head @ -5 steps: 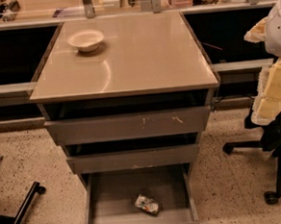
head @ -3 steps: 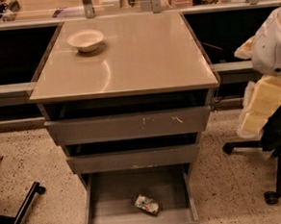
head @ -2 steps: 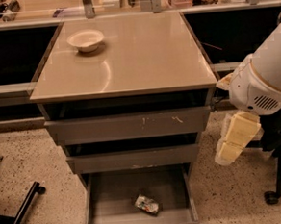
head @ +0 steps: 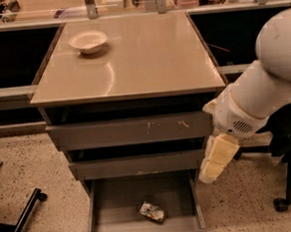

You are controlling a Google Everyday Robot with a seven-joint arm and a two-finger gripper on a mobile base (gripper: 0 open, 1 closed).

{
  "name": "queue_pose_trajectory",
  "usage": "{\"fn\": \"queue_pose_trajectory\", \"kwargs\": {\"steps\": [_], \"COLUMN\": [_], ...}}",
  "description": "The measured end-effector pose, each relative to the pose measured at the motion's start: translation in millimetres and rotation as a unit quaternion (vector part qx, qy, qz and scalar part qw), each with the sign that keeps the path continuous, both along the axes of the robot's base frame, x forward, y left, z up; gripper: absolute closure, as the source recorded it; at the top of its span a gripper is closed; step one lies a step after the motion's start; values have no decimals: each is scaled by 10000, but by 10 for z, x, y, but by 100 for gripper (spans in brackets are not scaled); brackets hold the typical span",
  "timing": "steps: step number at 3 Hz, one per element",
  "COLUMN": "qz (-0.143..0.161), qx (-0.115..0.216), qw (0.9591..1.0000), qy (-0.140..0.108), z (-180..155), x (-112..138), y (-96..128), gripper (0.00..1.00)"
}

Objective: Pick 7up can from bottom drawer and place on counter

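Gripper [head: 210, 171] has been swung in from the far right and lowered just beside the open bottom drawer [head: 117, 210], open-or-clenched can't be told, so the 7up can [head: 152, 211] lying inside isn't grabbed yet and the counter [head: 147, 63] drop-off is still ahead.

Counter [head: 132, 64]: glossy smooth beige top w/ glare. Bottom drawer [head: 117, 207]: matt grey metal. 7up can [head: 152, 211]: silvery, shiny. Gripper [head: 210, 169], lower right by drawer: matt cream plastic. Floor [head: 29, 161]: speckled, rough-looking.
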State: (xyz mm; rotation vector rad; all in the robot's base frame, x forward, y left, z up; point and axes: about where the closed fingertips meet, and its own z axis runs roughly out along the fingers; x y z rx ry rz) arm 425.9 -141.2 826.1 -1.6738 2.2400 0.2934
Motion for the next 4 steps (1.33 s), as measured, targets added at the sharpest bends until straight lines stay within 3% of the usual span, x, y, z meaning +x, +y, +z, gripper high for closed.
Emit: {"fn": "queue_pose_trajectory", "kwargs": {"steps": [1, 2, 3, 4], "qz": [97, 24, -105, -105], "qx": [169, 414, 535, 536], "qw": [9996, 9990, 9985, 9985], "qy": [189, 181, -85, -85], "z": [-746, -1388, -1435, -1435], "x": [33, 130, 292, 292], "y": [327, 613, 658, 658], "gripper": [0, 0, 0, 0]}}
